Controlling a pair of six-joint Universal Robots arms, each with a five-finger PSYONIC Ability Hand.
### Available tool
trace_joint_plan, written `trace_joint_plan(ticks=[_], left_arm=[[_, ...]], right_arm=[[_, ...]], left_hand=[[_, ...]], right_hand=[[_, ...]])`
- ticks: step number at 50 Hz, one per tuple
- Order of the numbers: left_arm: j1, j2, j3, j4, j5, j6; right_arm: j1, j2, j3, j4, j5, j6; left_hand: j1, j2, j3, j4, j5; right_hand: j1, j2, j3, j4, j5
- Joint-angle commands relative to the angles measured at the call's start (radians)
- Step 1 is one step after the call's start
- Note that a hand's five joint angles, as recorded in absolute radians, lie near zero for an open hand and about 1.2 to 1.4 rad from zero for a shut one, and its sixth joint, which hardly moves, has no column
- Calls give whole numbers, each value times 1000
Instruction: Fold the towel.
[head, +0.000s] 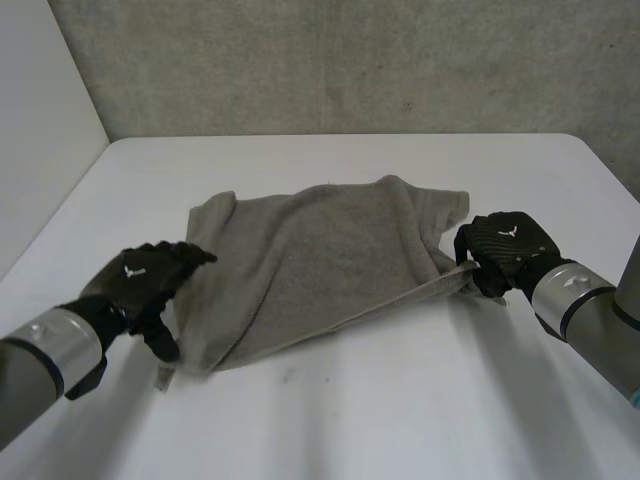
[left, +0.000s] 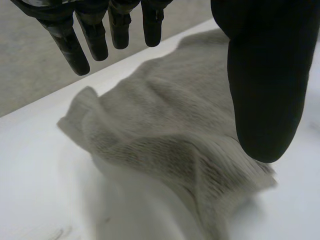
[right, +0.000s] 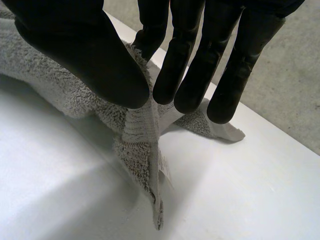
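A grey towel (head: 320, 260) lies rumpled and partly doubled over in the middle of the white table (head: 400, 410). My left hand (head: 145, 275) hovers at the towel's near-left corner, open. In the left wrist view its fingers (left: 82, 40) are straight and its thumb (left: 260, 80) stands apart above the towel (left: 165, 135), holding nothing. My right hand (head: 505, 248) is at the towel's right corner. In the right wrist view the thumb (right: 85, 50) and fingers (right: 185, 65) pinch a bunched edge of the towel (right: 142, 145), and a loose corner hangs down to the table.
A grey wall runs behind the table's far edge (head: 340, 136). Bare white tabletop lies in front of the towel and on both sides of it.
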Motion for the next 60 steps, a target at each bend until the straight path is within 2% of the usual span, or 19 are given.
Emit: trace_joint_plan(ticks=[1, 11, 19, 29, 43, 60], left_arm=[[14, 25, -118, 51, 36, 158], [-1, 28, -158, 129, 25, 169], [-12, 6, -173, 225, -41, 171], [-37, -124, -173, 386, -51, 162], [-135, -109, -184, 379, -54, 151], [-132, -192, -166, 400, -67, 158]], right_arm=[[0, -7, 4, -10, 0, 32], [-24, -50, -2, -16, 0, 118], [-33, -50, -1, -13, -2, 117], [-33, -53, 1, -16, -2, 117], [-35, -51, 1, -17, 0, 111], [-33, -48, 2, -17, -5, 109]], left_hand=[[12, 19, 18, 16, -15], [23, 31, 30, 28, -3], [56, 63, 62, 61, 30], [111, 119, 118, 116, 85], [85, 92, 92, 90, 59], [85, 92, 92, 90, 59]], right_hand=[[3, 180, 181, 179, 185], [3, 180, 181, 179, 185], [3, 180, 181, 179, 185], [3, 180, 181, 179, 185], [3, 180, 181, 179, 185], [3, 180, 181, 179, 185]])
